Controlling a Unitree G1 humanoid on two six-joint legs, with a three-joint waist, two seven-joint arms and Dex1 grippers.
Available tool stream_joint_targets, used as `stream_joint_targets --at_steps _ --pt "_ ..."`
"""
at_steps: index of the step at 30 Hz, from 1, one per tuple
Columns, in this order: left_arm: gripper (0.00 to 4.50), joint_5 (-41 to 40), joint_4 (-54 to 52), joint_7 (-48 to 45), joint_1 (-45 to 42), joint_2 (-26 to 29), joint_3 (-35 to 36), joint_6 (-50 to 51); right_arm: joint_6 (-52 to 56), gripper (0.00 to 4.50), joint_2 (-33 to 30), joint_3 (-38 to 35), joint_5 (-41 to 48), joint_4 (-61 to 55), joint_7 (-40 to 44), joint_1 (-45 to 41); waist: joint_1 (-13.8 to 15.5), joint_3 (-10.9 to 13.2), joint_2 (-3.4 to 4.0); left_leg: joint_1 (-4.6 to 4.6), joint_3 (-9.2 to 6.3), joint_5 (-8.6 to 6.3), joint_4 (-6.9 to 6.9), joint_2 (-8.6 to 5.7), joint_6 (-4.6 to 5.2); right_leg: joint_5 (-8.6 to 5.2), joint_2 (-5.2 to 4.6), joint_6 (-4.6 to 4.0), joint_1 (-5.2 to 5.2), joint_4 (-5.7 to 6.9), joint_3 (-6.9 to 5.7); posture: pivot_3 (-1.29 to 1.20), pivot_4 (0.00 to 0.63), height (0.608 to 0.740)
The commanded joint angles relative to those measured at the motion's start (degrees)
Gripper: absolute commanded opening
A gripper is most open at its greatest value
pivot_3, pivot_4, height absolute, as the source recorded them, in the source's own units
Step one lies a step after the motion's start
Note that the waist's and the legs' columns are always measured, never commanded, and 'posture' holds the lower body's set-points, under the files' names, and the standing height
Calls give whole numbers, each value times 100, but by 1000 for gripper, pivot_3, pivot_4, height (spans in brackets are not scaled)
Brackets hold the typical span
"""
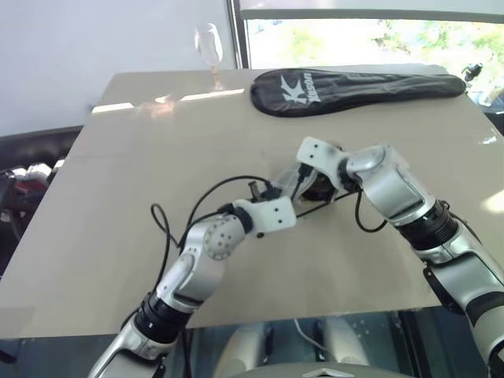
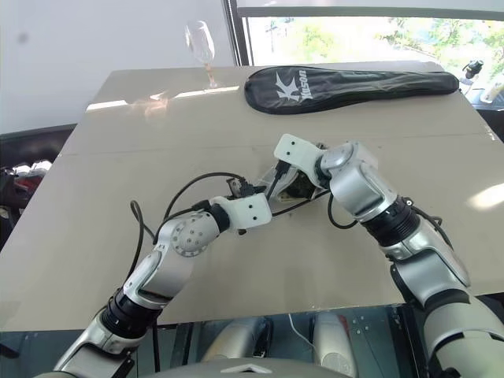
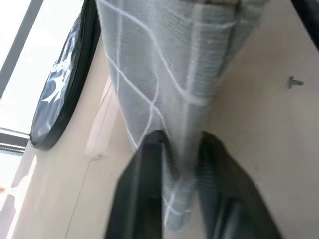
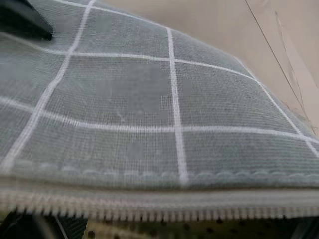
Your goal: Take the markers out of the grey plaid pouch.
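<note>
While pinching a fold of the grey plaid pouch [image 3: 169, 74] near the middle of the table [image 1: 118, 197], well short of the racket cover [image 1: 354, 88] at twelve o'clock, left end effector [image 3: 182, 149] anchoring it; right end effector's spread untellable, poised at its zipper [image 4: 164, 206], seemingly for opening.

A beige table [image 1: 118, 236] stands before a pale wall [image 1: 79, 47] and sunlit window [image 1: 354, 39].

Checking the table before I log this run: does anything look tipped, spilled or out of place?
Nothing stands out. The wine glass stands upright at the far edge, the black racket cover lies flat beside it, and the left gripper pinches a corner of the grey plaid pouch.
</note>
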Motion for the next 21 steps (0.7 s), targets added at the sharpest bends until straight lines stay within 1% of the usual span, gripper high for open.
stream_joint_targets --at_steps 1,11,18,21 --pt "1087 95 -57 90 -46 -36 136 18 92 4500 -32 -85 134 -353 -22 -9 1 0 0 0 0 0 0 0 0 0 0 0 0 0 0 0 150 740" --pt "1087 223 -27 151 -24 -93 152 131 214 4500 -117 -32 395 -679 -51 8 1 0 0 0 0 0 0 0 0 0 -2 0 0 2 0 0 150 740" --pt "1087 241 78 275 -47 -44 237 8 357 4500 -227 -10 616 -993 -58 49 3 0 0 0 0 0 0 0 0 0 -3 0 -1 3 0 0 150 740" --pt "303 211 115 249 -51 -25 258 -83 371 4500 -253 -1 670 -1013 -91 56 4 0 0 0 0 0 1 0 0 0 -3 0 -1 3 0 0 150 740"
